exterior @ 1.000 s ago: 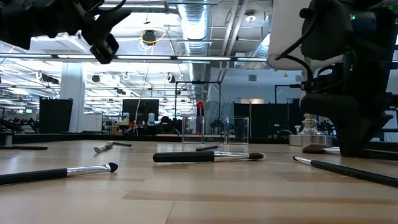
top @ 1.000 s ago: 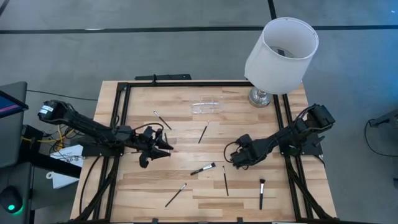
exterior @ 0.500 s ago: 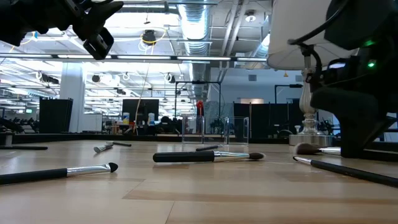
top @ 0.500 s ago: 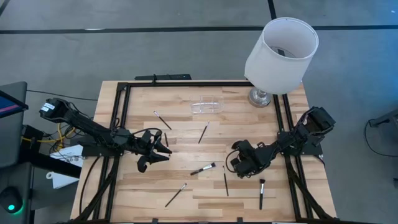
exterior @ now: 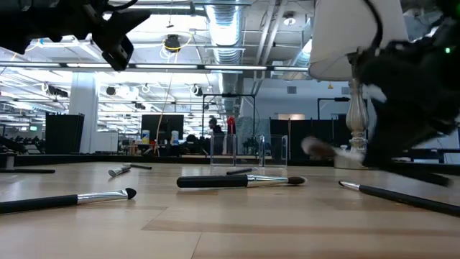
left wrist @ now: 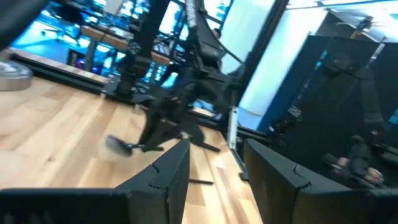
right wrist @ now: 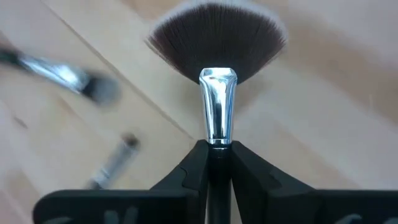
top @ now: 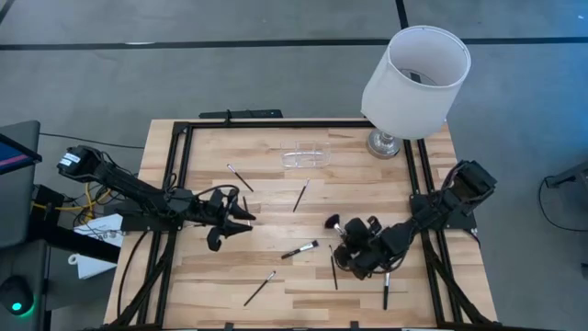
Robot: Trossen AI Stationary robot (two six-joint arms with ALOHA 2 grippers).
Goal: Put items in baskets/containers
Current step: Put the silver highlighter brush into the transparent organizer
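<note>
Fan brush (right wrist: 217, 43): dark bristles spread in a flat fan with pale tips, bright chrome ferrule, black handle; held clear of the table, in the right half, toward the near edge.
Right gripper (top: 352, 250): closed on the fan brush, the handle pinched between both fingers just below the ferrule, bristle head (top: 332, 222) pointing away toward the table's middle.
Left gripper (top: 241, 217): hovers above the left half of the table, fingers apart, nothing between them.
Clear organizer (top: 304, 156): small see-through box, standing near the far edge at about mid-width; whether it holds anything cannot be told.
Brushes on the table: one slim brush (top: 240, 176) left of the organizer; one (top: 299, 195) just in front of it, at mid-table; one with a black handle and silver ferrule (top: 299, 249) between the two grippers; one (top: 260, 288) near the near edge, left of centre; one thin dark brush (top: 333, 267) just beside the right gripper, partly under it; one (top: 386, 292) near the near edge at right, its upper end hidden by the arm.
Lamp (top: 413, 83): large white shade on a metal base, standing at the far right corner.
Table (top: 211, 276): pale wooden slats, bordered by a black frame.
</note>
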